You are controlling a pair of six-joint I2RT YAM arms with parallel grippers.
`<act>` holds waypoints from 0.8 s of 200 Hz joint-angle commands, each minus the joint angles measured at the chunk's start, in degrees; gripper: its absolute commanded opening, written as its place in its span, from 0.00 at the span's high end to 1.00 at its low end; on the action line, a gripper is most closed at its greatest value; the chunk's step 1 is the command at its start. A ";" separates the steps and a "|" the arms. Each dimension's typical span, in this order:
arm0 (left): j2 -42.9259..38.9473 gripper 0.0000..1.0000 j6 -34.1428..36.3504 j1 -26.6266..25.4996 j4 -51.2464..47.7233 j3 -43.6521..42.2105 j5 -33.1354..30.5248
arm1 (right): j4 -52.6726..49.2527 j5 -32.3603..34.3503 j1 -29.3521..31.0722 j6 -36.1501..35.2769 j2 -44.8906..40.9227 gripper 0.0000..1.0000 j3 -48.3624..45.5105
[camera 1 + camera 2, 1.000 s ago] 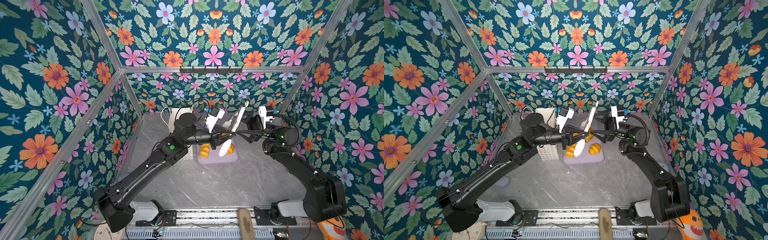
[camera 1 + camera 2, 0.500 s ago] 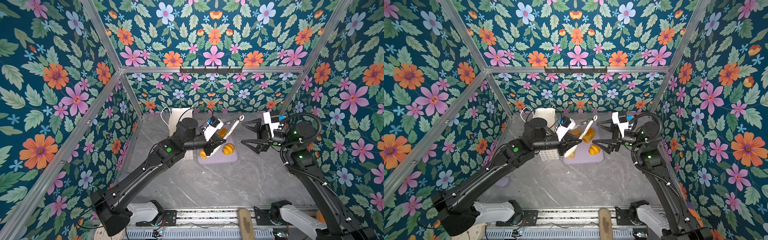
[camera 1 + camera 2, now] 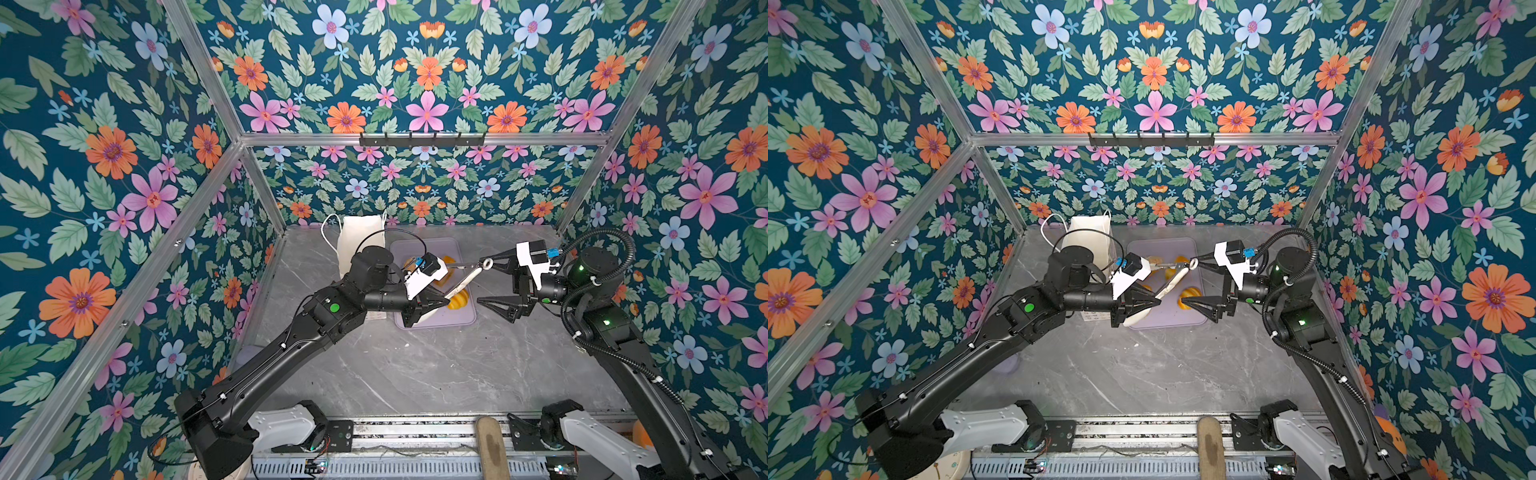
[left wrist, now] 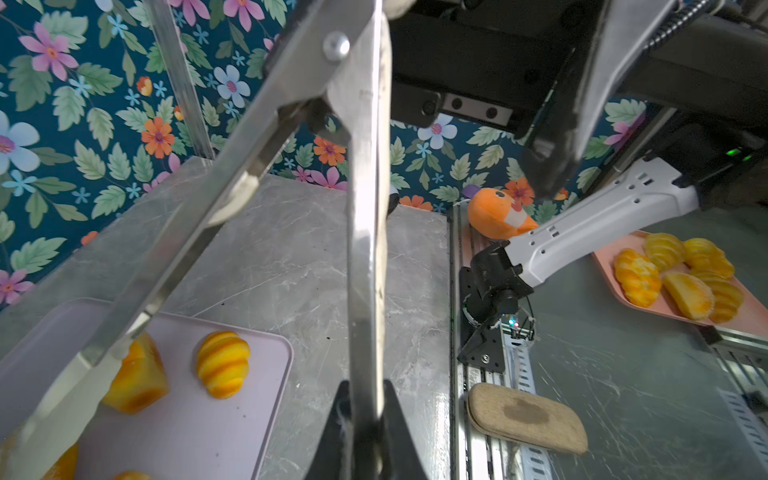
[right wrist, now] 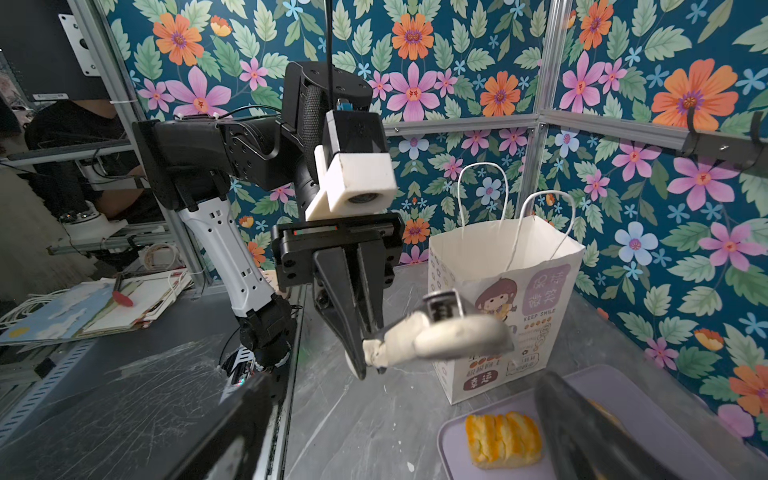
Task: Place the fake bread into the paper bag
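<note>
**Left gripper clamps the tongs over the tray; right gripper stands wide open and empty.**

On the grey counter (image 3: 415, 374) I see the paper bag (image 5: 498, 299) standing upright with its mouth open near the back wall. The lavender tray (image 3: 457, 322) sits just beside it, on its right in both top views. The left gripper (image 5: 363, 357) is closed tight on one arm of the tongs (image 4: 365, 249), and the free arm spreads out above the tray. The right gripper (image 3: 487, 281) has its jaws fully apart and holds nothing. Its upper finger sits just beside the tongs' hinge end, and I cannot tell whether they touch. The fake bread (image 4: 223, 363) lies on the tray.
</note>
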 commanded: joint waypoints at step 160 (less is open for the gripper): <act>0.88 1.00 -0.02 -0.18 4.33 0.55 6.59 | -2.83 3.49 5.34 -2.73 3.61 0.03 1.00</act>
